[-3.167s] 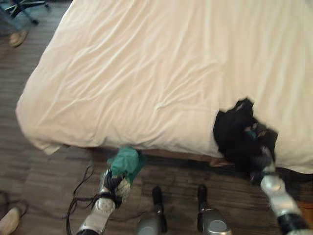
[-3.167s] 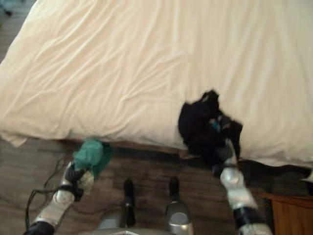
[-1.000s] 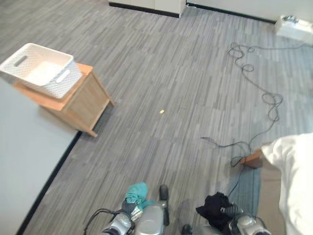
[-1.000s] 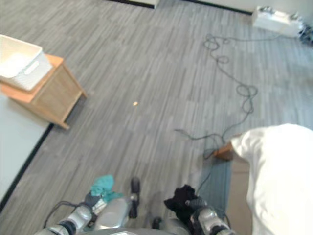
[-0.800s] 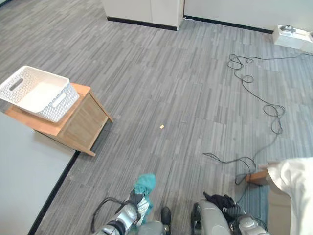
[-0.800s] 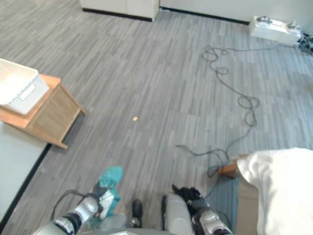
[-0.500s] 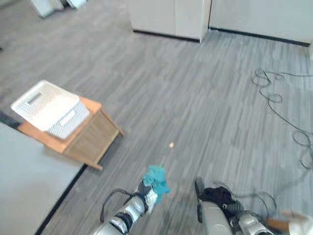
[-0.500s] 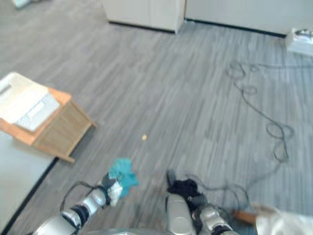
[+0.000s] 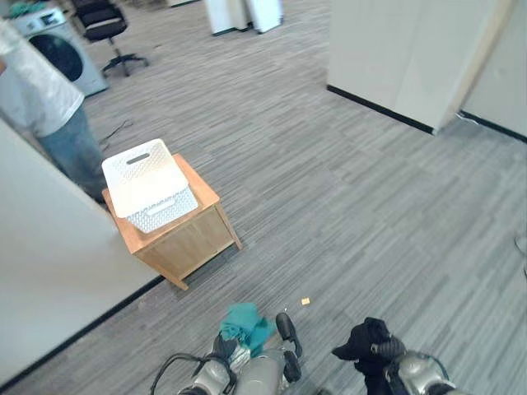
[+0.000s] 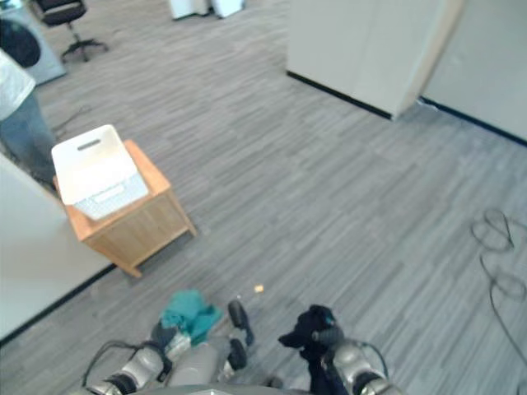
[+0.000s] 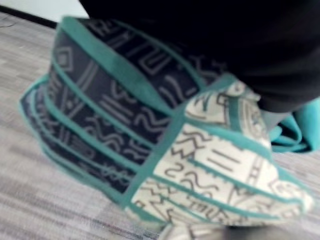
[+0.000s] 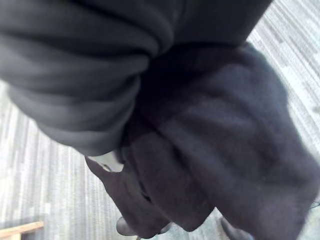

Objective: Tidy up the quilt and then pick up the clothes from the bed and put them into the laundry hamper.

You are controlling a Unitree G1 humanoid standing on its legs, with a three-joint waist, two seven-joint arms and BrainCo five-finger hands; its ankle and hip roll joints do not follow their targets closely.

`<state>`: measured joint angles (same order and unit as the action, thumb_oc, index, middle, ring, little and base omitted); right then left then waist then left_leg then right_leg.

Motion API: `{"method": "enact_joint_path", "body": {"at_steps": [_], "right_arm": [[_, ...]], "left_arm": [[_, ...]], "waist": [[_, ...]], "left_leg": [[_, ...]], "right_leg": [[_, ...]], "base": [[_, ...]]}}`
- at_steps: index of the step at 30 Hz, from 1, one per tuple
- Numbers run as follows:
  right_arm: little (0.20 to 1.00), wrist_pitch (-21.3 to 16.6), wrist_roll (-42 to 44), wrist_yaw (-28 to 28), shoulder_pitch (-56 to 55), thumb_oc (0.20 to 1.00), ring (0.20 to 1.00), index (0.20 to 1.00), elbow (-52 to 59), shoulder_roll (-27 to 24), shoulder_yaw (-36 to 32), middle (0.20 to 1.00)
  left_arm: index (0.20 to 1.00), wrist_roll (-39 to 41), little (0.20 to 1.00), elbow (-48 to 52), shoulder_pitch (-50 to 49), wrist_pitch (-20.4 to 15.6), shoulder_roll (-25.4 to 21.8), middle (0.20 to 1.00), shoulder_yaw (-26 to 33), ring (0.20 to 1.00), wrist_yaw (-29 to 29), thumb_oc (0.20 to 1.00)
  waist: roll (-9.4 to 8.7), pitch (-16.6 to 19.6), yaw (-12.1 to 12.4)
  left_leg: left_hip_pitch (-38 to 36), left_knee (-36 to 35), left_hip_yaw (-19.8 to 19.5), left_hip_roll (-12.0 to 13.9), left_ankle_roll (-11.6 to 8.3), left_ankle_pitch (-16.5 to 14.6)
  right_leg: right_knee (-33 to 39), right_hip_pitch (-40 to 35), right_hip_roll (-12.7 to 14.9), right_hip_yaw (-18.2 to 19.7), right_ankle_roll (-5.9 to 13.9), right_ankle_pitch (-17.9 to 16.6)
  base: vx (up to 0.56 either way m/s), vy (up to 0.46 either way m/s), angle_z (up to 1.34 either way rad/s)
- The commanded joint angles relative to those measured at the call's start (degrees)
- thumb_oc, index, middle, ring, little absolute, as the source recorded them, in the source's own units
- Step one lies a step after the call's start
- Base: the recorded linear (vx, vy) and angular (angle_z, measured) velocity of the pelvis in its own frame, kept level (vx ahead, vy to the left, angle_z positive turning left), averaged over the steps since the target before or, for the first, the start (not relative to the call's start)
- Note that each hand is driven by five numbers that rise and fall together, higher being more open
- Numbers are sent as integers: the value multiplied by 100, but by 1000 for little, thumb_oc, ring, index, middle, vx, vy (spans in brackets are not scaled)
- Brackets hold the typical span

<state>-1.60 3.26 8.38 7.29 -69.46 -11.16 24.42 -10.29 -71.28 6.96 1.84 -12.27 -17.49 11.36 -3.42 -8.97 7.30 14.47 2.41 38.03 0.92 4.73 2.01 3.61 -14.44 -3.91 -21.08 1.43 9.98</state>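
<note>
Two bundles of clothing were in play, one per hand. The teal garment (image 9: 244, 319) sat bunched in the left hand (image 9: 221, 360), low and near on the left; in the left wrist view it showed as a teal-and-dark patterned cloth, wadded into a lump against the dark wrist cover. The black garment (image 10: 311, 329) was crumpled in the right hand (image 10: 339, 360), near and to the right, with folds spilling out past the wrist. Both hands looked closed around their cloth, fingers buried in the fabric.

Soft, light stuff, I'd have said: limp, no stiffness, nothing to break, but apt to trail or slip loose if gripped only by an edge. A fistful through the middle of each wad seemed the safest hold. Neither bundle had a clear long axis; the black one drooped downward, the teal one puffed up and forward.

Farther off to the left, the white laundry hamper (image 9: 147, 184) stood on a small wooden cabinet (image 9: 185, 236), well apart from both hands. A person (image 9: 48, 111) stood beyond it, far left, on the grey plank floor (image 9: 354, 189).
</note>
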Motion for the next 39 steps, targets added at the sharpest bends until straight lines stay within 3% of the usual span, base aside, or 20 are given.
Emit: {"method": "enact_joint_path", "body": {"at_steps": [1, 3, 6, 8, 10, 11, 13, 16, 18, 19, 20, 24, 26, 28, 29, 30, 33, 34, 36, 39], "right_arm": [[200, -189, 103, -27, 27, 200, 200, 200, 253, -42, -432, 200], [200, -195, 148, -28, 25, 200, 200, 200, 297, -25, -498, 200], [200, -215, 250, -3, 22, 200, 200, 200, 335, -46, -580, 200], [200, -241, 312, 33, -2, 200, 200, 200, 385, -77, -582, 200], [200, -240, 380, 32, 9, 200, 200, 200, 400, -130, -604, 200], [200, 202, 623, -725, 253, 200, 200, 200, -172, -1605, -1245, 200], [200, -108, 281, -180, -209, 200, 200, 200, 173, -560, -780, 200], [200, -91, 146, -140, -245, 200, 200, 200, 237, -358, -633, 200], [200, -68, -68, -94, -235, 200, 200, 200, 117, -366, -499, 200], [200, -76, -107, -39, -243, 200, 200, 200, 146, -389, -431, 200], [200, -79, -67, -27, -176, 200, 200, 200, 181, -410, -387, 200], [200, -47, -94, -64, -10, 200, 200, 200, 143, -481, -314, 200], [200, -86, -690, 13, 124, 200, 200, 200, 382, -720, -2, 200], [200, -82, -749, 3, 195, 200, 200, 200, 486, -711, 90, 200], [200, -81, -749, 3, 195, 200, 200, 200, 486, -711, 90, 200], [200, -109, -780, -111, 147, 200, 200, 200, 690, -497, 264, 200], [200, -132, -760, -131, 139, 200, 200, 200, 731, -383, 247, 200], [200, -159, -667, -187, 54, 200, 200, 200, 840, -256, 197, 200], [200, -225, -502, -201, 82, 200, 200, 200, 1137, -256, 85, 200], [200, -319, -192, -119, 59, 200, 200, 200, 1376, -321, -63, 200]], "left_arm": [[200, -235, 200, -179, 71, 58, 144, 200, -338, 200, 41, 200], [200, -258, 200, -182, 24, 83, 86, 200, -307, 200, 53, 200], [200, -279, 200, -134, 99, 60, 29, 200, -459, 200, 89, 200], [200, -309, 200, -50, 205, 2, 9, 200, -597, 200, 96, 200], [200, -239, 200, 13, 310, -113, -6, 200, -669, 200, 100, 200], [200, -181, 200, 50, 459, -195, -336, 200, -583, 200, -211, 200], [200, -290, 200, 110, 491, -294, -275, 200, -646, 200, 25, 200], [200, -218, 200, 3, 365, -256, -201, 200, -551, 200, 109, 200], [200, -87, 200, -47, 280, -192, -93, 200, -457, 200, 156, 200], [200, 51, 200, 26, 267, -195, -68, 200, -409, 200, 219, 200], [200, 93, 200, 71, 268, -174, -82, 200, -404, 200, 272, 200], [200, 82, 200, 109, 265, -192, -68, 200, -392, 200, 292, 200], [200, 2, 200, 130, 162, -231, -125, 200, -323, 200, 151, 200], [200, 47, 200, 96, 117, -202, -197, 200, -186, 200, 184, 200], [200, 47, 200, 97, 117, -201, -198, 200, -186, 200, 184, 200], [200, 222, 200, 1, -78, -150, -278, 200, 69, 200, 171, 200], [200, 216, 200, -109, -123, -125, -329, 200, 128, 200, 158, 200], [200, 104, 200, -134, -134, -86, -385, 200, 157, 200, 142, 200], [200, 145, 200, -148, -142, -63, -458, 200, 210, 200, 173, 200], [200, 206, 200, -23, -43, -132, -508, 200, 157, 200, 229, 200]], "waist": [[-2, -130, 23], [191, -176, -137], [465, -341, -487], [530, -419, -694], [464, -403, -812], [315, -296, -828], [379, -413, -1002], [377, -339, -1077], [452, -332, -1106], [270, -494, -939], [209, -600, -891], [111, -666, -652], [165, -555, -469], [162, -458, -434], [160, -458, -435], [10, -262, -293], [-72, -284, -316], [-138, -286, -389], [-89, -335, -554], [43, -383, -678]], "left_leg": [[-1056, -272, -1221, -274, -62, -429], [-1505, -532, -1338, -134, -11, -426], [-2027, -741, -1878, 19, -125, -529], [-2216, -741, -2241, 91, -271, -594], [-2426, -741, -2562, 93, -441, -767], [-2556, -741, -2736, 195, -607, -838], [-2846, -741, -2964, 347, -761, -1019], [-3110, -515, -3093, 464, -835, -1220], [-2689, 637, -3243, 803, -908, -599], [-1746, 2355, -3210, 979, -738, -33], [-1380, 2945, -3070, 1099, -621, -73], [-888, 3076, -2464, 1084, -604, -312], [-497, 1292, -1566, 601, -766, -394], [-539, 487, -774, 661, -885, -28], [-542, 480, -773, 657, -885, -24], [-912, 40, -853, 328, -493, -232], [-1062, -68, -923, 171, -359, -343], [-1418, -301, -1043, -13, -199, -483], [-1825, -681, -1360, -10, -159, -514], [-1857, -741, -1837, 214, -308, -375]], "right_leg": [[-2904, 441, 1019, 647, 1357, -814], [-3967, 1072, 1013, 750, 1329, -1222], [-4409, 1973, 1049, 824, 1048, -856], [-3573, 2266, 1104, 905, 813, -583], [-1836, 2273, 1235, 1244, 727, -585], [-1023, 2187, 1322, 1398, 786, -714], [-402, 2496, 1476, 2075, 933, -1143], [-701, 2520, 1352, 2233, 936, -1102], [-689, 2277, 1132, 2336, 700, -1090], [-534, 1908, 1207, 2096, 412, -988], [-423, 1625, 1184, 1931, 262, -906], [-230, 1133, 1198, 1700, 204, -724], [4, 416, 1114, 1334, 353, -228], [-80, 189, 949, 1040, 364, 25], [-81, 188, 950, 1040, 364, 26], [-943, 176, 897, 700, 499, 59], [-1875, 413, 963, 566, 793, -89], [-2987, 774, 1143, 559, 1203, -545], [-3983, 1454, 1098, 977, 1240, -776], [-3465, 1934, 972, 1236, 920, -571]], "base": [[783, 137, 164], [534, 10, 180], [511, -59, 140], [471, -220, 145], [622, -411, 138], [596, -484, 110], [533, -445, 105], [517, -321, 73], [413, -451, -6], [443, -625, 7], [281, -456, 28], [318, -189, 45], [733, -40, 40], [472, -41, 89], [659, -2, 104], [531, 27, 50], [408, 40, 66], [366, 35, 131], [420, -57, 142], [346, -179, 162]]}}
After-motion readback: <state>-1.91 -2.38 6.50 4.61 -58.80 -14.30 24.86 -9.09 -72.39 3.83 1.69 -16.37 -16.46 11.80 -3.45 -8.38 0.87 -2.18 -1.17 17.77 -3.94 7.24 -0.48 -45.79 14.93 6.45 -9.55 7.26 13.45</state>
